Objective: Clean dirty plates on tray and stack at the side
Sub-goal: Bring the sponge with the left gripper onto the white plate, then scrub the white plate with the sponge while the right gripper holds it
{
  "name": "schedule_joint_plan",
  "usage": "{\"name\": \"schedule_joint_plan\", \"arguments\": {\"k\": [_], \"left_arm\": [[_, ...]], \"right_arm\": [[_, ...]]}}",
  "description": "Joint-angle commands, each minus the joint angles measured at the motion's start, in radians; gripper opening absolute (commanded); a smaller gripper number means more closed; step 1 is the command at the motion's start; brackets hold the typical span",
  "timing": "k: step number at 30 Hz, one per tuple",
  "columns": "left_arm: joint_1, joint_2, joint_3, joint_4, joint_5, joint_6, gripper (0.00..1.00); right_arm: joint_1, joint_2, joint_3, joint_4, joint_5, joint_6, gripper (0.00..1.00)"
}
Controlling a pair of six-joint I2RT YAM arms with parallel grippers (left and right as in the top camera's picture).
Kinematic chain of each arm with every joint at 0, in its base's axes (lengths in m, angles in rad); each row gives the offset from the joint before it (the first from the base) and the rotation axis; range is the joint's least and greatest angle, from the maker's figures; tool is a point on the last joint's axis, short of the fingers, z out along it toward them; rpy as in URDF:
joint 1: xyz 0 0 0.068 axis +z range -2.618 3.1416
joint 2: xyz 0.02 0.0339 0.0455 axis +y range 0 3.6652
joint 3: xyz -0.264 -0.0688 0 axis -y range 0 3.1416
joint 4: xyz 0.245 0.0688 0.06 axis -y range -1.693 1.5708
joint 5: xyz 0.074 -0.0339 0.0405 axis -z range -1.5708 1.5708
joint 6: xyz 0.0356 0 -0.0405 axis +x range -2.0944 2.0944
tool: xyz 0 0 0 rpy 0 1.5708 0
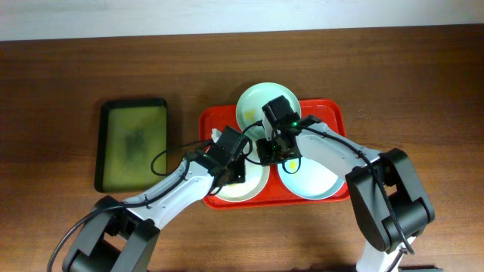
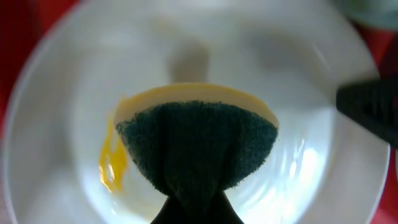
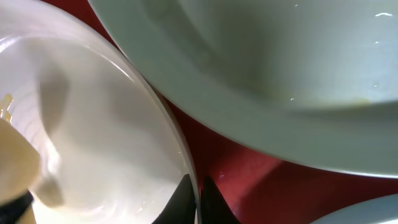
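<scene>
1. The red tray (image 1: pixel 333 109) sits mid-bench (image 1: pixel 423 91) and all three plates lie on it. The pale green plate (image 1: pixel 255 102) is at the far edge. The white plate (image 1: pixel 246 187) is near-left and the pale blue plate (image 1: pixel 316 181) near-right.
2. The left pincer (image 2: pixel 189 210) is clenched on a sponge (image 2: pixel 196 134), which is yellow with a dark green scouring face. It hangs over the middle of the white plate.
3. A yellow smear (image 2: pixel 112 165) shows on the white plate just left of the sponge, so this plate is not yet clean.
4. The right pincer (image 3: pixel 197 200) has its fingers drawn close together at the white plate's right rim. It appears to be nipping that rim to steady the plate.
5. The pale blue plate carries a small yellow mark (image 1: pixel 291 165) near its left edge and looks unwashed.
6. The pale green plate is not clean. Its visible part shows a yellow smear.
7. Nothing is stacked on the bench beside the tray. A smaller olive-green tray (image 1: pixel 134 143) lies apart to the left, holding no plate.
8. In my judgement the task is at an early stage. The first plate is being scrubbed, and the others and all the stacking remain.
</scene>
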State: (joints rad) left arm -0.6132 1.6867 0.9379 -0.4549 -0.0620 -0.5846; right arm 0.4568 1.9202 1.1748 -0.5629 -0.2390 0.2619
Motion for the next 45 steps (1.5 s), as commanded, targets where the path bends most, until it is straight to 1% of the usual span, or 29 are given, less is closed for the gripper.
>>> {"name": "schedule_joint_plan", "arguments": {"k": [1,3,4,5,6,9,10,12,13,14,17,19,20,21,23,24,30,34,35,37,41,45], "left_arm": [[-0.005,-0.017,-0.003,0.032,-0.069,-0.019,0.03],[-0.005,-0.017,-0.003,0.032,-0.086,-0.019,0.09],[-0.005,-0.017,-0.003,0.032,-0.085,-0.019,0.1],[-0.005,-0.017,-0.003,0.032,-0.085,-0.019,0.1],[-0.007,-0.015,-0.003,0.032,-0.084,-0.027,0.04],[-0.007,-0.002,-0.003,0.043,-0.084,-0.045,0.06],[-0.007,0.005,-0.003,0.049,-0.084,-0.045,0.09],[-0.007,0.019,-0.003,0.054,-0.081,-0.045,0.19],[-0.007,0.027,-0.003,0.054,-0.077,-0.044,0.38],[-0.007,0.032,-0.003,0.054,-0.073,-0.044,0.43],[-0.007,0.034,-0.003,0.055,-0.074,-0.044,0.36],[-0.007,0.034,-0.003,0.054,-0.074,-0.044,0.35],[-0.007,0.034,-0.003,0.051,-0.074,-0.044,0.27],[-0.007,0.034,-0.003,0.05,-0.073,-0.044,0.16],[-0.007,0.034,-0.003,0.051,-0.073,-0.044,0.11],[-0.007,0.034,-0.003,0.051,-0.073,-0.044,0.01],[-0.007,0.034,-0.003,0.05,-0.067,-0.044,0.0],[-0.007,0.051,-0.004,0.049,0.01,-0.044,0.0],[-0.007,0.062,-0.005,0.038,0.005,-0.044,0.0],[-0.006,0.076,-0.005,0.0,-0.048,-0.044,0.0],[0.009,0.071,-0.001,-0.094,-0.237,-0.044,0.0],[0.014,0.052,0.001,-0.124,-0.321,-0.044,0.0]], "right_arm": [[-0.006,0.017,-0.009,0.003,-0.016,0.009,0.05],[-0.006,0.017,-0.009,0.003,-0.016,0.009,0.05],[-0.006,0.017,-0.009,0.003,-0.016,0.009,0.05],[-0.006,0.017,-0.009,0.003,-0.016,0.009,0.05],[-0.006,0.017,-0.009,0.003,-0.016,0.009,0.05],[-0.006,0.017,-0.009,0.003,-0.016,0.009,0.05],[-0.006,0.017,-0.009,0.003,-0.016,0.009,0.05],[-0.006,0.017,-0.009,0.003,-0.016,0.009,0.05],[-0.006,0.017,-0.009,0.003,-0.016,0.009,0.05],[-0.006,0.017,-0.009,0.002,-0.016,0.009,0.05],[-0.006,0.017,-0.009,0.003,-0.016,0.009,0.05],[-0.006,0.017,-0.009,0.003,-0.016,0.009,0.05],[-0.006,0.017,-0.009,0.003,-0.016,0.009,0.05],[-0.006,0.017,-0.009,0.003,-0.016,0.009,0.05],[-0.006,0.017,-0.009,0.003,-0.016,0.009,0.05],[-0.006,0.017,-0.009,0.003,-0.016,0.009,0.05],[-0.006,0.017,-0.009,0.003,-0.016,0.009,0.05],[-0.006,0.017,-0.009,0.003,-0.016,0.009,0.05],[-0.006,0.017,-0.009,0.003,-0.016,0.009,0.05],[-0.006,0.017,-0.009,0.002,-0.015,0.009,0.05],[-0.006,0.017,-0.009,-0.001,-0.015,0.009,0.04],[-0.006,0.017,-0.009,-0.001,-0.014,0.009,0.04]]}}
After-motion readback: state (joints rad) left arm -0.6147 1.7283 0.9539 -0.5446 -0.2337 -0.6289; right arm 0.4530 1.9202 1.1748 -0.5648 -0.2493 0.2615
